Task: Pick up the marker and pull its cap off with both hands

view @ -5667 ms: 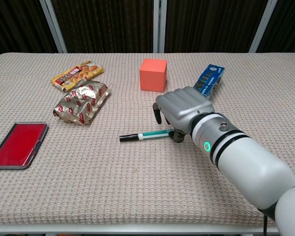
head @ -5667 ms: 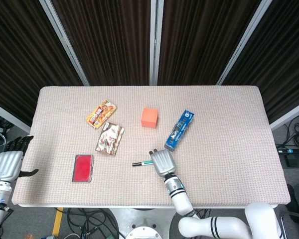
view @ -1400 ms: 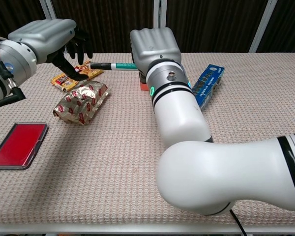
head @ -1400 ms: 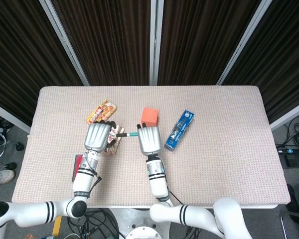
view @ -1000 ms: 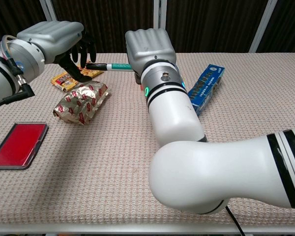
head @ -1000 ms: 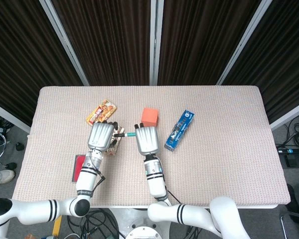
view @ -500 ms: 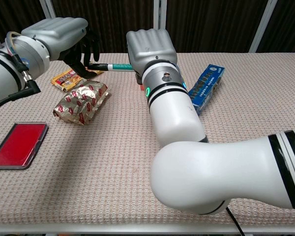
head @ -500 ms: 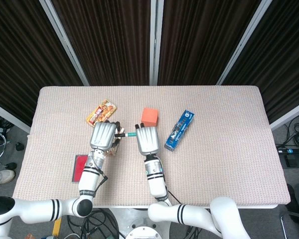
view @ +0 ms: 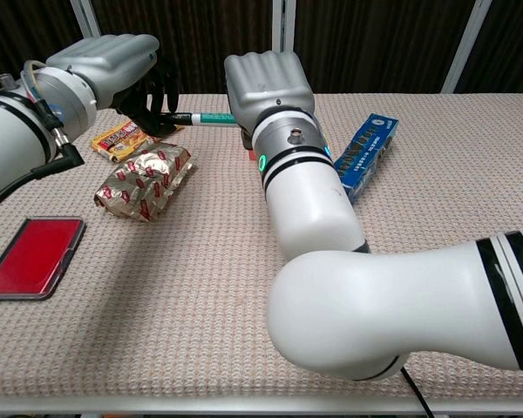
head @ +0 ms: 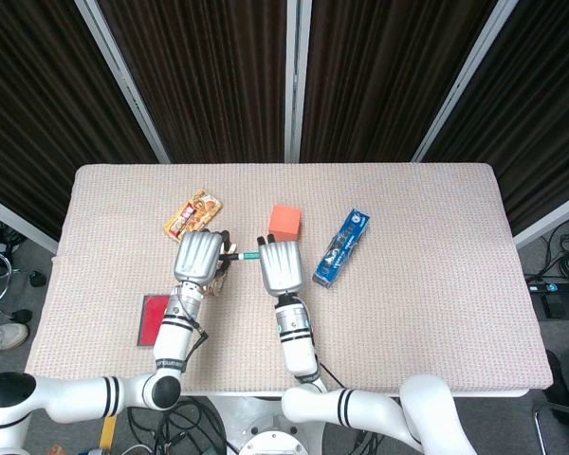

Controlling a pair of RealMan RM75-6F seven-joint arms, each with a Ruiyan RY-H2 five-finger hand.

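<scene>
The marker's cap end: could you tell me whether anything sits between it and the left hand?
Nothing visible does. The right hand holds the marker above the table, and the left hand is at its black cap end, fingers around it. The snack packets lie below, out of the way.

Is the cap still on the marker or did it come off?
Still on. The marker reaches unbroken from the right hand to its black cap, where the left hand's fingers close.

Both arms raised, side by side; right robot hand (view: 263,85) fisted; left robot hand (view: 122,70) fingers curled, seemingly pinching.
</scene>
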